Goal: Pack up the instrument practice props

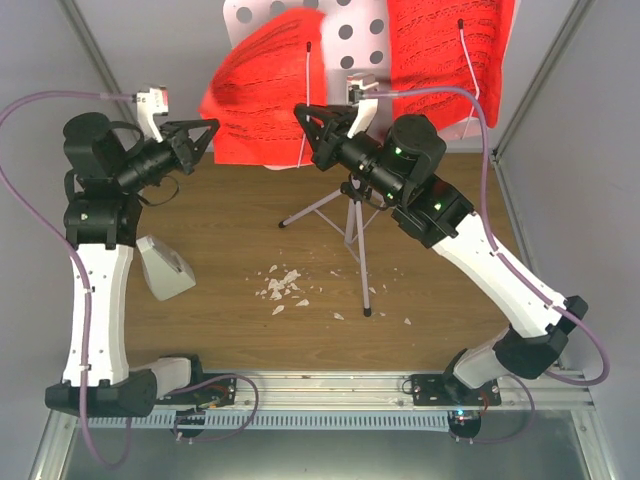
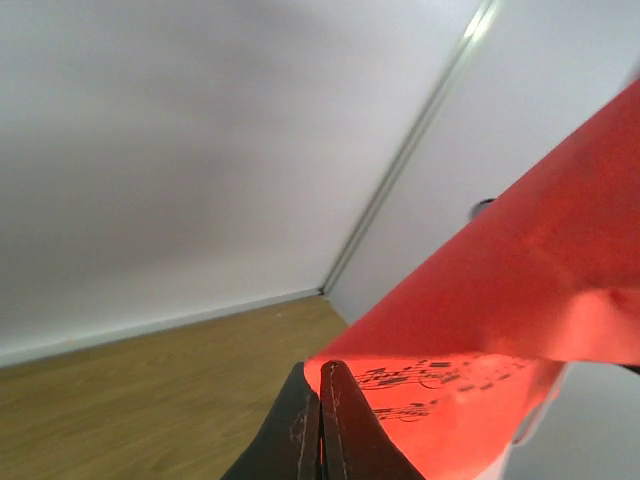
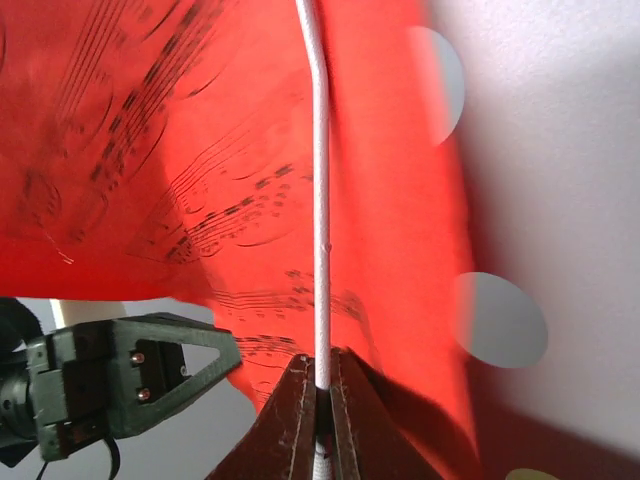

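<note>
two pincers, both clamped shut: the left pincer (image 2: 320, 372) nips the left corner of a red sheet (image 2: 480, 320), the right pincer (image 3: 321, 362) pinches the white wire page-holder (image 3: 320, 180) that runs lengthwise, near to far, over that sheet. the sheet leans on the perforated stand plate (image 1: 361, 42) at the far side of the worktop (image 1: 230, 230), lying rightward from the left pincer. only printed music staves show; no readable words.
</note>
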Controlling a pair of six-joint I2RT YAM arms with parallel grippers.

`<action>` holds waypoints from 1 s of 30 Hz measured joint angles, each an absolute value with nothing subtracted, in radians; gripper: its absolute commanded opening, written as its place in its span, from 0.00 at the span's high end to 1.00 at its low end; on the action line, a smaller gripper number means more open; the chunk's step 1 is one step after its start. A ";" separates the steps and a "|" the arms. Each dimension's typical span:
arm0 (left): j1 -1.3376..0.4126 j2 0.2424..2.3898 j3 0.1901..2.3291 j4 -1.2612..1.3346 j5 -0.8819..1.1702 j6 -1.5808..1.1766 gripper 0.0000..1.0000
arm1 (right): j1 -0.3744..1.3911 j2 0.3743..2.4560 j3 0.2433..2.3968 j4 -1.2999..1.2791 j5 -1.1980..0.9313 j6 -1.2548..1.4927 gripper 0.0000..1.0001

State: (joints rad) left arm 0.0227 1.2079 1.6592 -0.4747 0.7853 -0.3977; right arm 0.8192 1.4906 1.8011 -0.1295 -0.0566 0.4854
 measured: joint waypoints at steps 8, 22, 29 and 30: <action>0.179 1.148 1.552 -0.474 0.788 -0.449 1.00 | 0.819 1.491 1.798 -0.120 -0.056 0.470 0.99; 0.303 0.954 1.278 -0.483 0.731 -0.461 1.00 | 0.811 1.454 1.725 -0.088 -0.046 0.481 0.41; 0.304 0.962 1.121 -0.558 0.727 -0.396 1.00 | 0.804 1.362 1.637 -0.053 -0.061 0.476 0.01; 0.304 0.973 1.116 -0.570 0.725 -0.381 1.00 | 0.804 1.351 1.627 -0.047 -0.071 0.480 0.00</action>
State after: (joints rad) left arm 0.3038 0.9730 1.1164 -0.5701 0.7246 -0.3813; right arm 0.8036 1.3506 1.6272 -0.0471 -0.0708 0.4797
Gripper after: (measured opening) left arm 0.010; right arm 0.957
